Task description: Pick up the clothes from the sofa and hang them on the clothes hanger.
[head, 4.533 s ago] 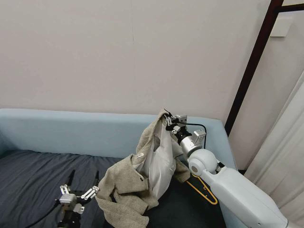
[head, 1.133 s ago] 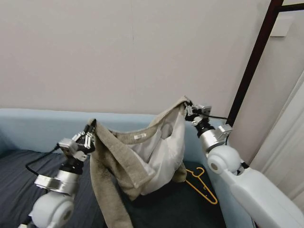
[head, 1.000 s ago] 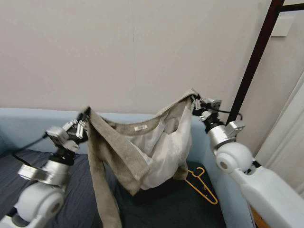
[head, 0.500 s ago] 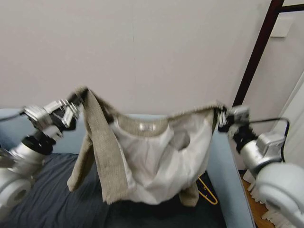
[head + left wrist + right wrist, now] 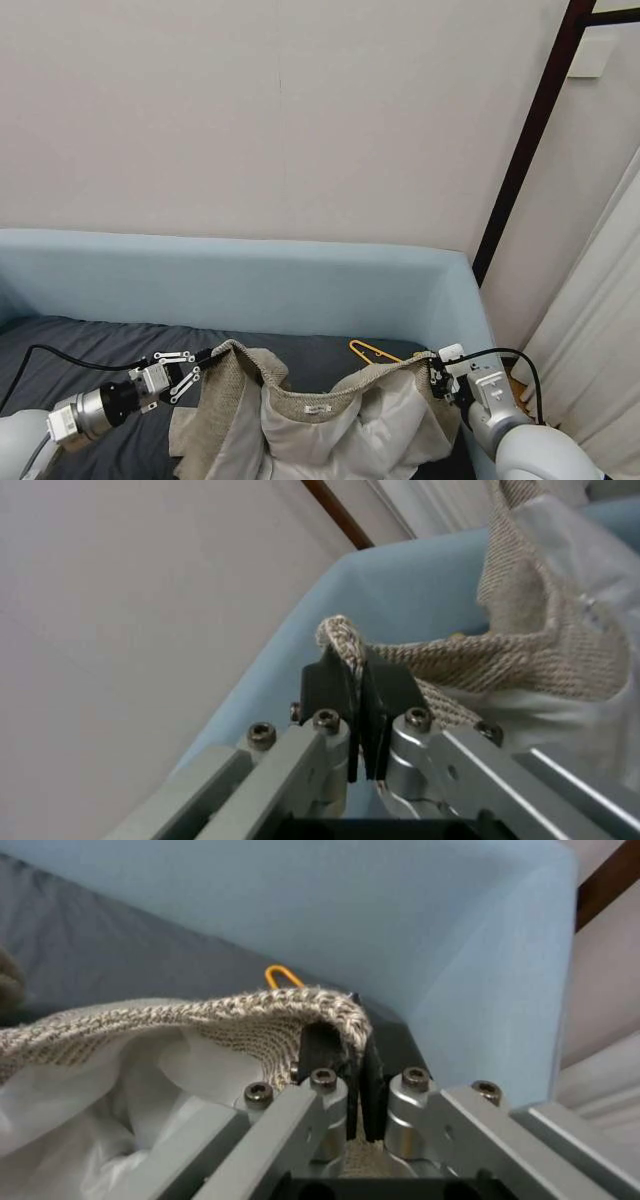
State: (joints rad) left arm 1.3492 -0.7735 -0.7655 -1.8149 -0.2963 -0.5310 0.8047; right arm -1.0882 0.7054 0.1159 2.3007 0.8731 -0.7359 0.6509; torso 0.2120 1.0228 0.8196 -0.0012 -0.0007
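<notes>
A beige tweed jacket [image 5: 320, 420] with white lining hangs stretched between my two grippers, low over the sofa seat, collar side up. My left gripper [image 5: 203, 358] is shut on its one shoulder edge. The left wrist view shows the fingers [image 5: 330, 681] pinching the woven top edge of the jacket [image 5: 520, 652]. At the other shoulder my right gripper [image 5: 434, 372] is shut on the fabric; in the right wrist view that gripper [image 5: 352, 1057] clamps the jacket [image 5: 200, 1020]. An orange hanger [image 5: 372, 351] lies on the seat behind the collar, and the hanger's hook [image 5: 283, 975] shows past the top edge.
The light blue sofa back [image 5: 250, 285] runs behind the jacket, over a dark grey seat cushion [image 5: 80, 345]. A dark brown rack pole [image 5: 525, 150] rises at the right beside a white curtain [image 5: 600, 330]. A black cable trails from my left arm.
Both arms have come down with the jacket, from held high and spread before the wall to low over the seat. The hanger now shows behind the collar.
</notes>
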